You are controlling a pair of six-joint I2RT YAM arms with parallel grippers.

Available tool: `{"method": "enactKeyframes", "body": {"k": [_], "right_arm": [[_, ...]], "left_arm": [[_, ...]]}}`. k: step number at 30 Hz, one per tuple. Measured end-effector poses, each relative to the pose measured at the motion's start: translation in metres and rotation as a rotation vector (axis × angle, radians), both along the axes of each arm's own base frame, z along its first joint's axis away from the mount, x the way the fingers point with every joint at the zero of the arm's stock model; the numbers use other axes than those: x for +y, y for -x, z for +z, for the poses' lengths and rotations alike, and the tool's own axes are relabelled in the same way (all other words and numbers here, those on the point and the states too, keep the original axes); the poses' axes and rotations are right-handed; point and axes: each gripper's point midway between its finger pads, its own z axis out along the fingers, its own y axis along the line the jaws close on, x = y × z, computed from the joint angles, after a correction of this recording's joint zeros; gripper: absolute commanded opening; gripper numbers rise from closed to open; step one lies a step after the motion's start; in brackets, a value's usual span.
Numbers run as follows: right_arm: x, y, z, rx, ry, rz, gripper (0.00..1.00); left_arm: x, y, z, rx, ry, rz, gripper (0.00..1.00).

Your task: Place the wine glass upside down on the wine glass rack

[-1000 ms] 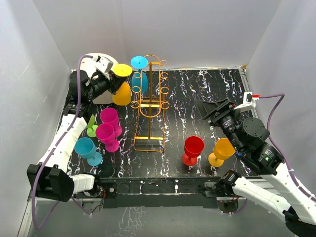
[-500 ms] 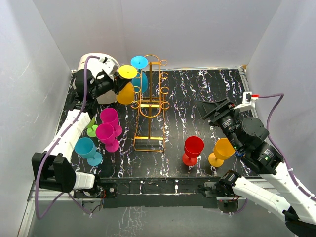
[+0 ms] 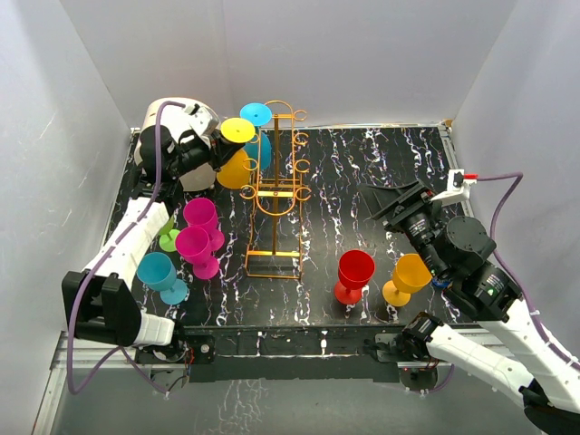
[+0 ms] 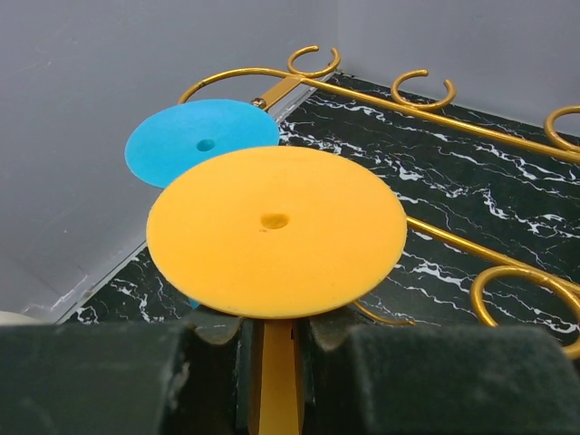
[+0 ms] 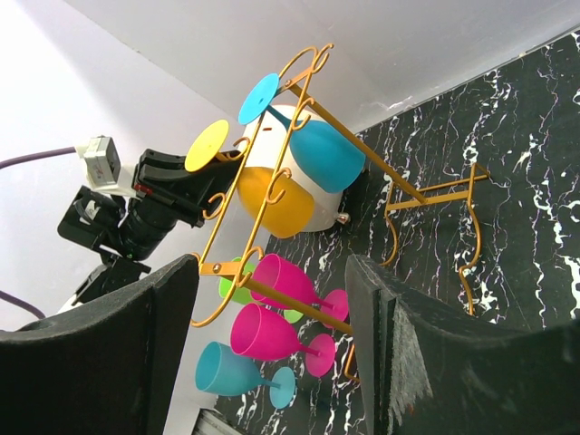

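Left wrist: left gripper (image 4: 276, 335) is clamped on the stem of the foot-up yellow glass (image 4: 276, 231), blue glass (image 4: 201, 140) foot just behind, rack (image 4: 471, 122) hooks beyond. Top view says it's edged toward the rack since a second ago, so hooking looks close. Right wrist shows both bowls side by side, which left wrist can't; right gripper (image 5: 272, 290) gapes wide, empty.

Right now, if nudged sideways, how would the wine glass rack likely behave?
The wine glass rack is tall thin wire on a narrow base, so a bump from the yellow glass probably tips or slides it. The blue glass hanging high up likely makes it top-heavy. Its wire hooks may flex slightly.
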Motion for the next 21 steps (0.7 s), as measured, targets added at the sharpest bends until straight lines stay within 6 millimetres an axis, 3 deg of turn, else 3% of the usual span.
{"method": "enactKeyframes", "body": {"k": [9,21], "right_arm": [[0.0,0.0,0.0,0.001,0.0,0.0,0.64],[-0.001,0.001,0.0,0.0,-0.001,0.0,0.64]], "left_arm": [[-0.006,-0.006,-0.017,0.049,0.004,-0.031,0.0],[-0.015,0.0,-0.016,0.066,0.03,-0.091,0.0]]}}
